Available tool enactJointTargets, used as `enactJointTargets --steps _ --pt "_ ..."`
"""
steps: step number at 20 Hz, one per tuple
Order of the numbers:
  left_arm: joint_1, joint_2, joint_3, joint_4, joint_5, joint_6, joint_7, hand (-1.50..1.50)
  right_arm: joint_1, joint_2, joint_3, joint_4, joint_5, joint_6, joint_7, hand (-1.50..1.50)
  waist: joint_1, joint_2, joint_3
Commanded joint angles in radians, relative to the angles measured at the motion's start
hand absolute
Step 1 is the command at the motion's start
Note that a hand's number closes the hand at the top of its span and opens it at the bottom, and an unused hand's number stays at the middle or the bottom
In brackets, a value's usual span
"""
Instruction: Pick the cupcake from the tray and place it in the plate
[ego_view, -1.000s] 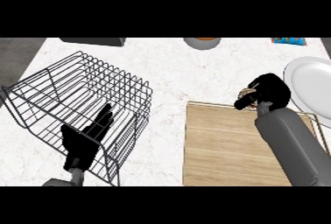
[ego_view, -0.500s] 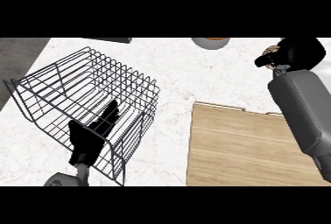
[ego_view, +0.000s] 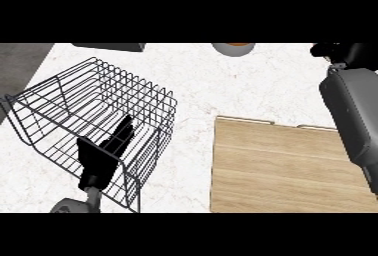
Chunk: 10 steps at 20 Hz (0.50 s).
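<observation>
My right hand (ego_view: 348, 52) is at the view's top right corner, beyond the far edge of the wooden tray (ego_view: 288, 170). Its fingers are curled, as they were round the cupcake a moment ago. The cupcake itself is out of view now. The plate is hidden behind my right arm. My left hand (ego_view: 103, 152) rests open at the lower left, fingers up, seen against the wire basket. Nothing lies on the visible part of the tray.
A large black wire basket (ego_view: 55, 107) lies tilted on the white marble counter (ego_view: 221, 90) at the left. A small round bowl (ego_view: 233, 48) and a dark object (ego_view: 111, 47) sit at the far edge. The counter ends at the far left.
My right hand carried the cupcake up off the tray and away to the far right. My right arm is in the way, so the plate no longer shows. The left hand has stayed put.
</observation>
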Motion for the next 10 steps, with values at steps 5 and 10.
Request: enactJointTargets --steps 5,10 --pt "0.048 -0.004 0.005 0.013 -0.006 0.011 -0.024 0.00 0.034 0.000 -0.159 0.066 0.183 -0.328 0.228 1.50 -0.037 -0.012 -0.002" --pt "0.035 0.009 0.028 0.010 0.002 0.010 -0.016 0.00 0.107 -0.047 -0.256 0.122 0.316 -0.421 0.229 1.50 -0.052 -0.011 -0.001"
